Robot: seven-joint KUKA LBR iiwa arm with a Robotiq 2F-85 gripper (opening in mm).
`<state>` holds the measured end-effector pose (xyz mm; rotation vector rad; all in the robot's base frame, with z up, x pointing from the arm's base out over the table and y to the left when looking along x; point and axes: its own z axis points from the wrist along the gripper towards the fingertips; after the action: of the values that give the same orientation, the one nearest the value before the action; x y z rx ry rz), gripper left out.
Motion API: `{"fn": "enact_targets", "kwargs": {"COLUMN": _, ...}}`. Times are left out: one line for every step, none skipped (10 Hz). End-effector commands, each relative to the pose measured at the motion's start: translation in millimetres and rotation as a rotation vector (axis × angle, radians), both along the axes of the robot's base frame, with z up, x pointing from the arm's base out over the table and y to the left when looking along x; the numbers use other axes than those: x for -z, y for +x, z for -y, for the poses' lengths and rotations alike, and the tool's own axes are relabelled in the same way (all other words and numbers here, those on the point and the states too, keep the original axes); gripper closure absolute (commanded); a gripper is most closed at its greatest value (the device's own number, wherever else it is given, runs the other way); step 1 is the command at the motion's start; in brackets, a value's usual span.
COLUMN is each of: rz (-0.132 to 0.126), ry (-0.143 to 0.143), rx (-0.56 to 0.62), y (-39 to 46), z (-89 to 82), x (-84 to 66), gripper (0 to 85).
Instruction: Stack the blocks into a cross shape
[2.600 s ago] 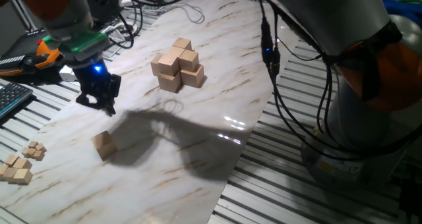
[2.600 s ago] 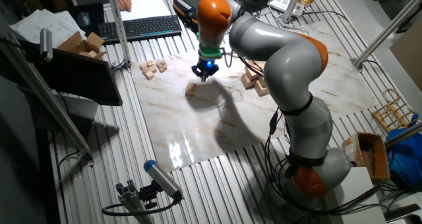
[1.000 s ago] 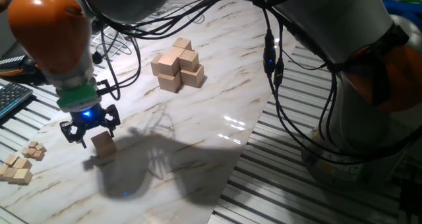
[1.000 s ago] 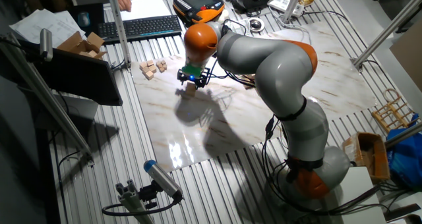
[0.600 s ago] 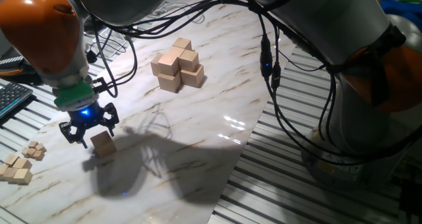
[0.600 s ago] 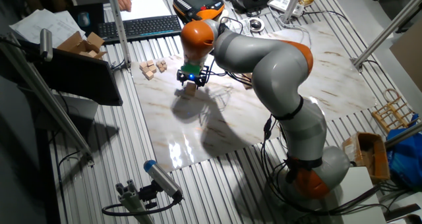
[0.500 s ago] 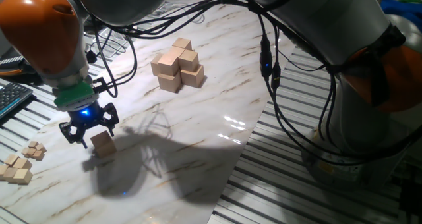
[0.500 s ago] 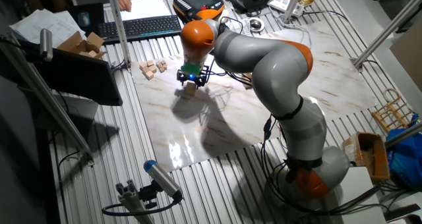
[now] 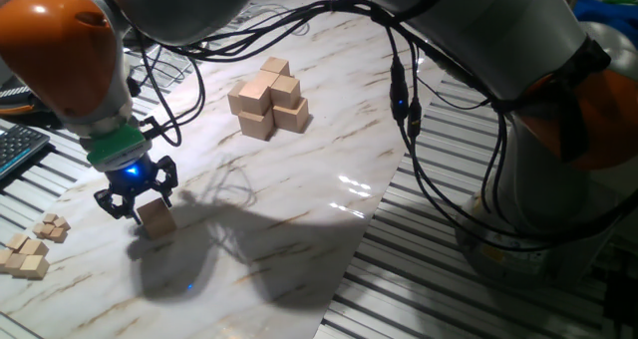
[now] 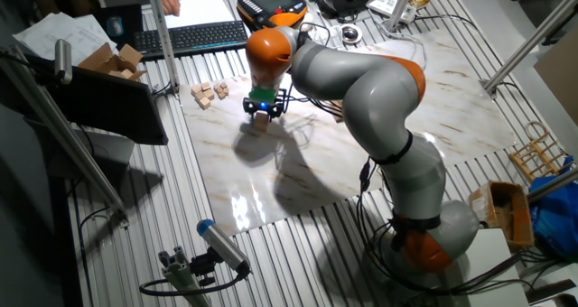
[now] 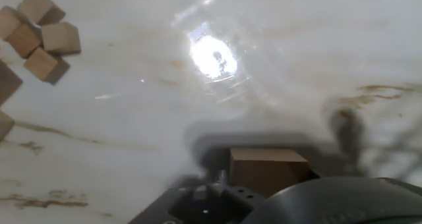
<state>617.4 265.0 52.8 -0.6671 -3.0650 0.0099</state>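
Note:
A single light-tan wooden block (image 9: pixel 157 218) lies on the marble board, near its left end. My gripper (image 9: pixel 136 197) is low over it with its fingers spread on either side of the block, not closed on it. The other fixed view shows the same gripper (image 10: pixel 261 109) just above the block (image 10: pixel 261 121). In the hand view the block (image 11: pixel 267 168) sits at the bottom centre, right under the hand. Several more blocks stand in a stacked pile (image 9: pixel 269 98) farther back on the board; in the other fixed view my arm mostly hides this pile.
A cluster of much tinier wooden cubes (image 9: pixel 30 245) lies by the board's left edge, also in the hand view (image 11: pixel 41 30) at top left. A keyboard (image 10: pixel 194 38) and cables lie beyond the marble board (image 9: pixel 299 209). My arm's body stands at the right.
My gripper has come forward from farther back on the board and lowered over the single block. In the last half second it sank slightly; the block has not moved.

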Motion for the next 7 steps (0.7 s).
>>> {"fn": "enact_targets", "kwargs": {"rz": -0.001, "ry": -0.001, "rx": -0.006, "y": -0.6, "z": 1.2, "x": 1.3, "gripper": 51.0}}
{"fn": "enact_targets", "kwargs": {"rz": 0.002, "ry": 0.007, "rx": -0.009, "y": -1.5, "z": 1.9, "x": 2.9, "gripper": 51.0}}
{"fn": "enact_targets", "kwargs": {"rz": 0.006, "ry": 0.002, "rx": -0.018, "y": -1.5, "z": 2.0, "x": 3.0, "gripper": 51.0}}
{"fn": "enact_targets", "kwargs": {"rz": 0.008, "ry": -0.002, "rx": -0.044, "y": -0.1, "z": 2.3, "x": 0.2, "gripper": 68.0}}
{"fn": "enact_targets", "kwargs": {"rz": 0.001, "ry": -0.001, "rx": -0.081, "y": 3.7, "z": 5.5, "x": -7.5, "gripper": 85.0}}
{"fn": "enact_targets", "kwargs": {"rz": -0.010, "ry": 0.016, "rx": -0.110, "y": 9.9, "z": 12.4, "x": -19.1, "gripper": 85.0}}
{"fn": "enact_targets", "kwargs": {"rz": -0.016, "ry": 0.026, "rx": -0.146, "y": 16.8, "z": 24.3, "x": -31.1, "gripper": 85.0}}
